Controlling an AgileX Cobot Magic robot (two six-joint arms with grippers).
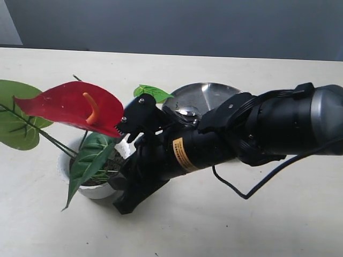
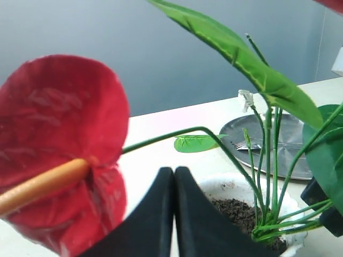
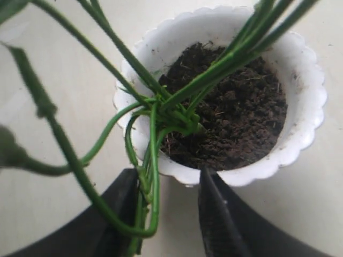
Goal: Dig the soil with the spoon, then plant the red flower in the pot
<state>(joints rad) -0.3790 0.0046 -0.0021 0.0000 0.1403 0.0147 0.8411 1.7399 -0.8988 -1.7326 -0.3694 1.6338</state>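
Observation:
The red flower (image 1: 69, 104) stands in the white pot (image 1: 99, 191), its stems (image 3: 155, 101) bunched at one side of the dark soil (image 3: 230, 107). My right gripper (image 3: 166, 179) is open just outside the pot's scalloped rim (image 3: 311, 107). A few looping stems rest against the inside of one finger (image 3: 126, 198). In the exterior view the right gripper (image 1: 122, 194) reaches across to the pot's right side. Nothing is held in the shut left gripper (image 2: 173, 176), which sits beside the pot (image 2: 225, 184) near a red bloom (image 2: 59, 134). The spoon (image 2: 246, 145) lies on the plate.
A round steel plate (image 1: 214, 93) sits behind the pot on the pale table. A single loose green leaf (image 1: 153, 92) lies by its left edge. The right arm's black body (image 1: 252, 134) spans the middle of the scene, with a cable hanging under it.

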